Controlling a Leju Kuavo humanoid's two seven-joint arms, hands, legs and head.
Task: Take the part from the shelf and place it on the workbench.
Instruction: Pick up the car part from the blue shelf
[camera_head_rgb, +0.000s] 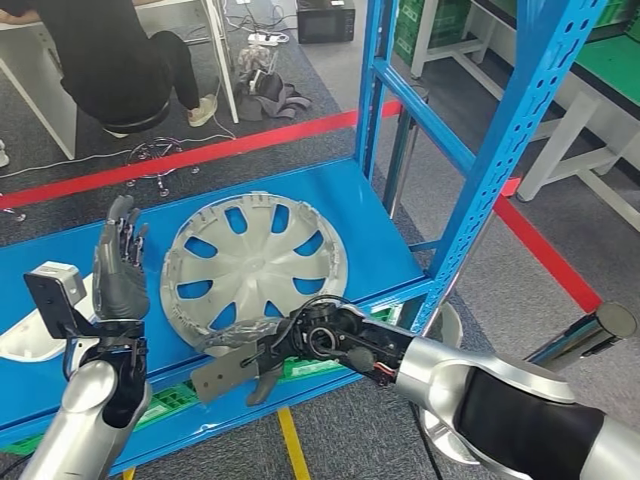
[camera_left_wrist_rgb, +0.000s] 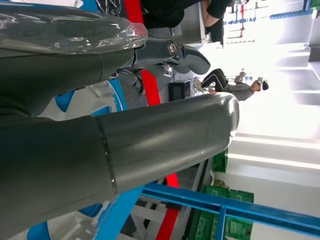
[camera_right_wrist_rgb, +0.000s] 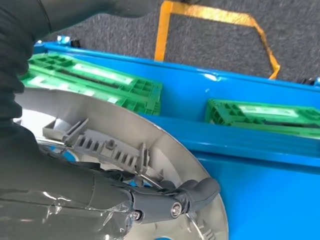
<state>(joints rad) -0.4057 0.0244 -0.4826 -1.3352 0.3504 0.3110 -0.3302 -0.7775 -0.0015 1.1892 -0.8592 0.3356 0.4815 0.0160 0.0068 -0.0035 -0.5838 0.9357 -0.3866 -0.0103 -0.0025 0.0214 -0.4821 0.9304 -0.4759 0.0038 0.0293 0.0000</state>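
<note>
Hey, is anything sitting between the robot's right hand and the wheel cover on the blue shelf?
Nothing visible does. The right hand is already at the near rim of the wheel cover on the blue shelf, its fingers lying against the rim's inner side. The left hand is raised beside the cover, apart from it.

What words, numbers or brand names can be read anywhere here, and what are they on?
None can be read in any view.
The silver wheel cover on the blue shelf shows no readable logo or lettering.
The green crates under the shelf carry pale strips, too blurred to tell whether they bear text.
The dark box on the floor behind shows no legible marking.
</note>
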